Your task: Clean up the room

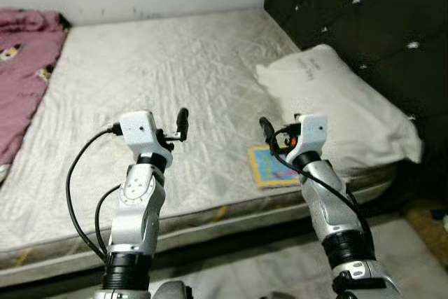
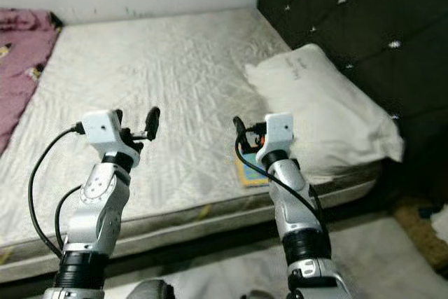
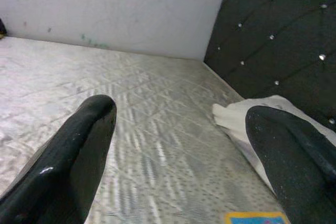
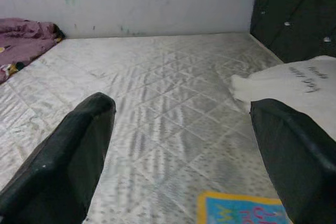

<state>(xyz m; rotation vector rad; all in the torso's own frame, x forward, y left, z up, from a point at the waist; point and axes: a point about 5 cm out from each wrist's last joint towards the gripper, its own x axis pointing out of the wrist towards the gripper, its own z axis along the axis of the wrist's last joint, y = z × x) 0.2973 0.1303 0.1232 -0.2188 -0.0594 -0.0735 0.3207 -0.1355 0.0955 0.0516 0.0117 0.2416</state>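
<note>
Both claws, left (image 1: 183, 124) and right (image 1: 266, 133), wide and empty above bed (image 1: 154, 75); book (image 1: 269, 166), blanket (image 1: 21, 75) remain untidied.

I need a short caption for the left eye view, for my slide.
Both grippers, left and right, open above a bare mattress with pillow and book.

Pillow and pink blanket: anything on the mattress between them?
Only the book: the rest between the pillow and the pink blanket is bare quilted mattress, as the left eye view shows. The small colourful book lies nearer the front edge.
</note>
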